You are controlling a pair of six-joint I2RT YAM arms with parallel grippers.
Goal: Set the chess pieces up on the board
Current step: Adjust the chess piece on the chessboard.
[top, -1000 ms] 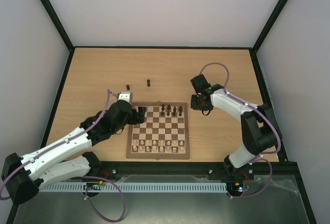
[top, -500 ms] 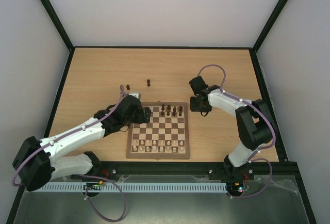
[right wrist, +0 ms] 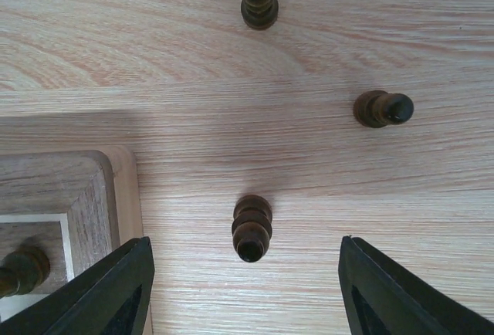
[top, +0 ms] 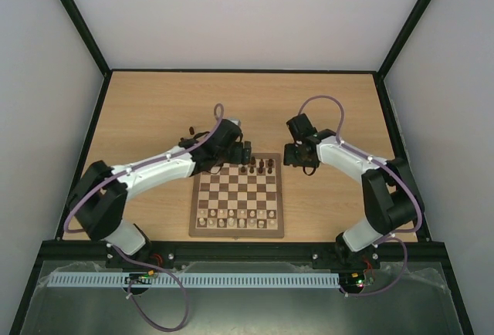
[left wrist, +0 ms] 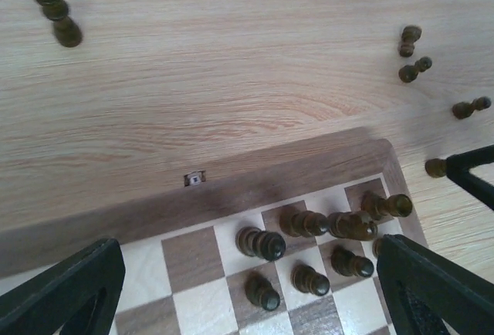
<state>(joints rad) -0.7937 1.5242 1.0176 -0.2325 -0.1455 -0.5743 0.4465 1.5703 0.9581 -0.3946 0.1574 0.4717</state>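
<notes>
The board [top: 236, 196] lies mid-table. Several dark chess pieces [left wrist: 261, 242] stand on its two far rows near the right corner. My left gripper [left wrist: 247, 273] hangs open over them with nothing between its fingers [left wrist: 62, 296]; in the top view it [top: 244, 152] is at the board's far edge. My right gripper [right wrist: 245, 273] is open just off the board's far right corner [right wrist: 93, 188]. It straddles one upright dark piece [right wrist: 252, 228] on the table without touching it. Two more dark pieces [right wrist: 384, 109] stand beyond.
Pale chessmen [top: 235, 219] fill the board's near rows. A dark piece [left wrist: 55, 11] lies on the table left of the board's far edge, and loose dark ones [left wrist: 414, 69] sit off its right corner. Black frame rails [top: 247, 70] border the tabletop.
My left arm swung right from the board's left edge to its far edge. My right gripper stayed open and in place beside the far right corner.
</notes>
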